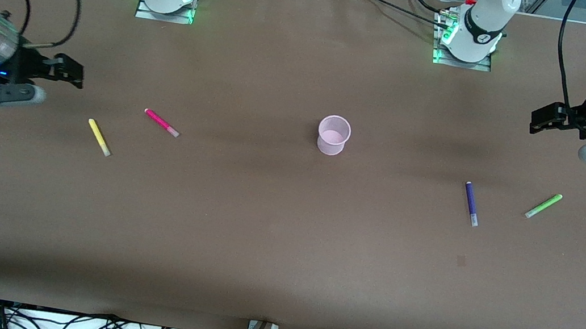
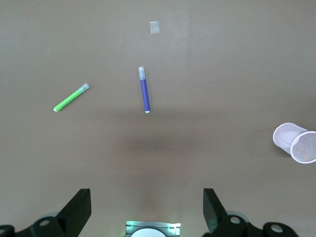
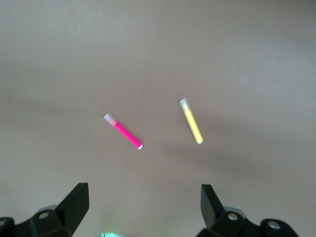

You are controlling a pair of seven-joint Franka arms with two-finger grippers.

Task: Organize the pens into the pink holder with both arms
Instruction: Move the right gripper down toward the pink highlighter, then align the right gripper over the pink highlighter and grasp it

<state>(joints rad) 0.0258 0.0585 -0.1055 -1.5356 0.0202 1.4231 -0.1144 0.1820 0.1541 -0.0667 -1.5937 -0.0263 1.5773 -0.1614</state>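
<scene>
Looking at progress: nothing done yet, we read it as step zero. Pink holder [image 1: 334,134] stands upright mid-table and looks empty, no pen in it. It's our landmark for everything below.

All four pens lie flat on the table [image 1: 269,253], none touching the holder or each other:
- magenta pen [image 1: 162,122]: toward the right arm's end from the holder, about level w/ it.
- yellow pen [image 1: 99,137]: same end, further out from the holder than magenta and nearer the front cam.
- purple pen [image 1: 471,203]: toward the left arm's end from the holder, nearer the front cam than it.
- light green pen [image 1: 543,205]: same end, further out from the holder than purple.

Grippers:
- right gripper [image 1: 68,71]: up in the air at the right arm's end, well apart from the holder, over bare table near magenta/yellow. Jaws spread wide, nothing between them. Right wrist cam sees both its pens past the fingers [image 3: 75,202].
- left gripper [image 1: 546,118]: up in the air at the left arm's end, well apart from the holder, over bare table near purple/green. Jaws also wide, holding nothing. Left wrist cam shows purple, green and the holder's rim at frame edge.

Left to do, as we judge it: all 4 picks and all 4 drops. Natural split is 2 pens per arm, each taking its own end. Holder mouth is small, so we'd watch for both arms arriving over it together.
</scene>
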